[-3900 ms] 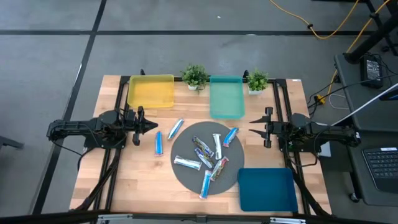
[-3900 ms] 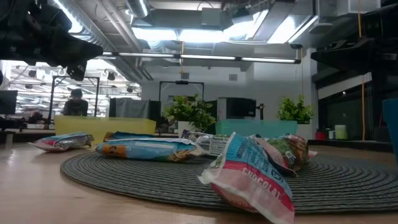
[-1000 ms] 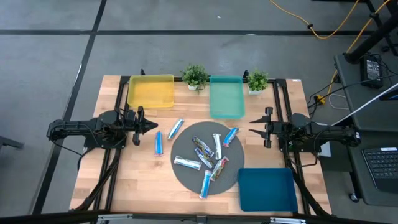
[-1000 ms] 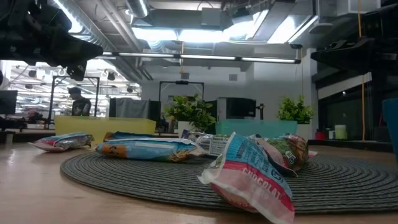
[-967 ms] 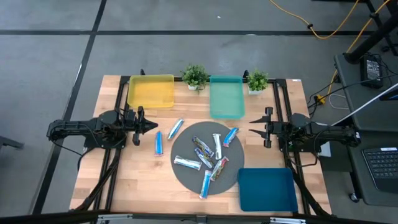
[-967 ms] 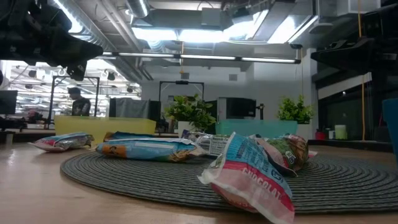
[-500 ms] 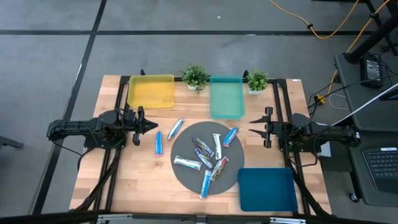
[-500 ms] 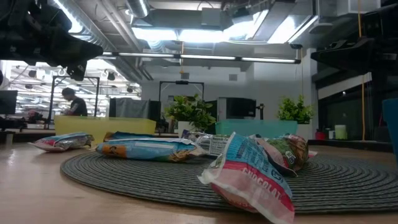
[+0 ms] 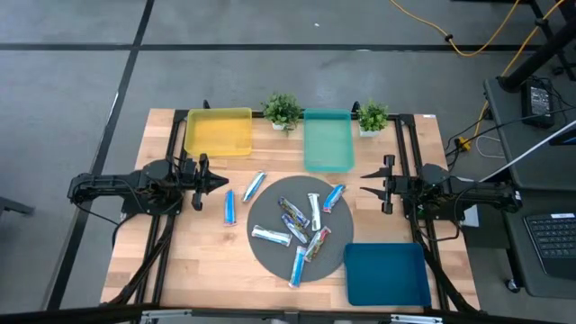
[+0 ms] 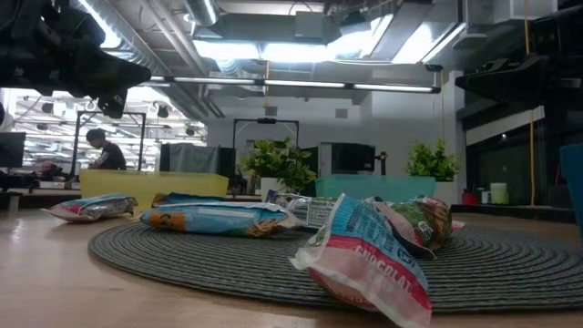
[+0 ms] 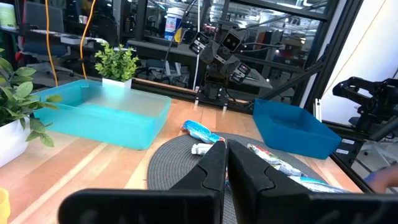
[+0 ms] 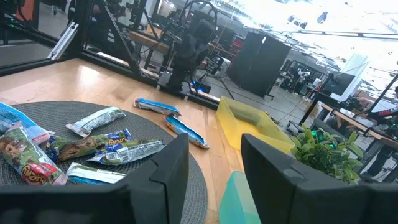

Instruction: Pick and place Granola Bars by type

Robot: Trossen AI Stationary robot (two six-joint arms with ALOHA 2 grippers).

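Nine Granola Bars [image 9: 297, 229]: seven scattered on the round grey mat [image 9: 337, 256] mid-worktop, pointing various ways; two at its ten o'clock, lengthwise twelve-to-six. Left gripper [image 9: 220, 181] jaws together, right gripper [image 9: 366, 184] jaws apart, both empty.

floor: grey concrete [image 9: 297, 63] crossed by dark tape lines, upper part of the high view
ceiling: exposed ducts and bright strip lights [image 10: 273, 85], top of the low view
cables: yellow cord [image 9: 468, 40], upper right
person: seated at far left [image 10: 102, 150]
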